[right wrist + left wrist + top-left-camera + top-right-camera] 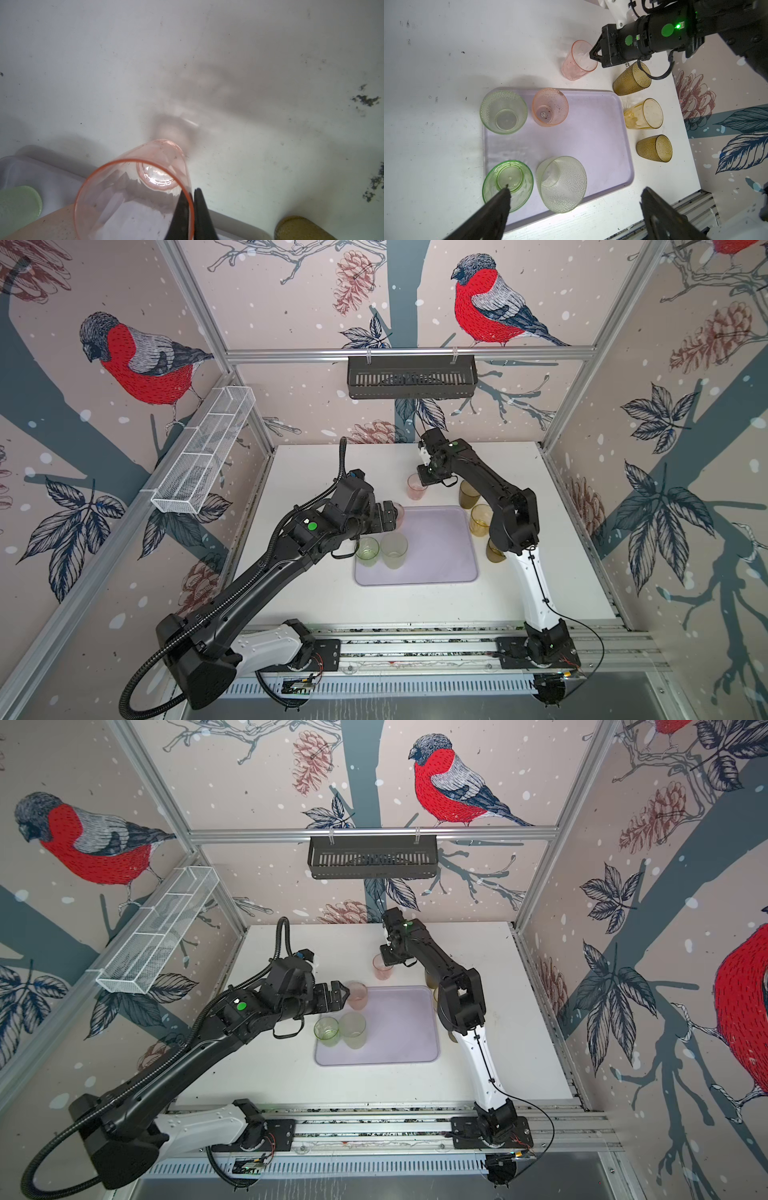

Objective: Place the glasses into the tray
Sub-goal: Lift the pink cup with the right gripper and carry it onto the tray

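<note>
Pink smooth plastic tumbler (116,187), rim-pinched in the right claw (191,192), may pivot into the amber dimpled tumbler (631,80) beside that claw. Left claw (576,188) gapes empty.

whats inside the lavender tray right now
Four glasses stand in the tray: a dimpled green glass, a clear green glass, a frosted glass and a pink glass. In both top views the left arm hides one corner.

Lavender tray (440,564) holds three green glasses (503,112) and one pink glass (550,107), upright, near 9 o'clock; outside, second pink glass (417,486) at 12 o'clock, amber glasses (480,520) at 3
</note>
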Controlling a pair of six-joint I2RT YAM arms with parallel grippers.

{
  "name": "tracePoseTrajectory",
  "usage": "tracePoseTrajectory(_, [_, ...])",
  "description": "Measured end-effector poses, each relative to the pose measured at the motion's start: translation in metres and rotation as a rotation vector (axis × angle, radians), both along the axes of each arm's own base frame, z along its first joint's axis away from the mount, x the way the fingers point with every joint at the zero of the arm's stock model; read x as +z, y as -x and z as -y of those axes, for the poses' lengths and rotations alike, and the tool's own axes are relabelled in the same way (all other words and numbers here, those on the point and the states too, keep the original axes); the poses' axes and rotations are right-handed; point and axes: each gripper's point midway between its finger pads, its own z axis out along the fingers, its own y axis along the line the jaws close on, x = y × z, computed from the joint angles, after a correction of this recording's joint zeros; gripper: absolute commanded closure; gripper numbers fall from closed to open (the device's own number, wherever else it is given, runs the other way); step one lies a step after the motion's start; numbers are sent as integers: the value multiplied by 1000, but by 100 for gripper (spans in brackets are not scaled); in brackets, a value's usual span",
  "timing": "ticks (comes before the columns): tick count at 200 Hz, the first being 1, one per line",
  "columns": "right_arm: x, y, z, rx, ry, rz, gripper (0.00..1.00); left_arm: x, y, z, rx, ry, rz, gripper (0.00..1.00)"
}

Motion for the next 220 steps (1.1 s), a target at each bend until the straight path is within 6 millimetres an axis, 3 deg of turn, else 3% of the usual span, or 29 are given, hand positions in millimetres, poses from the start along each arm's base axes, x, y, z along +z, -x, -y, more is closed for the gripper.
tracePoseTrajectory(143, [45, 16, 18, 8, 29, 57, 100, -3, -3, 1, 10, 10, -2, 3])
tracePoseTrajectory(220, [49, 36, 29, 19, 64, 39, 100, 5, -13, 0, 2, -5, 28, 3])
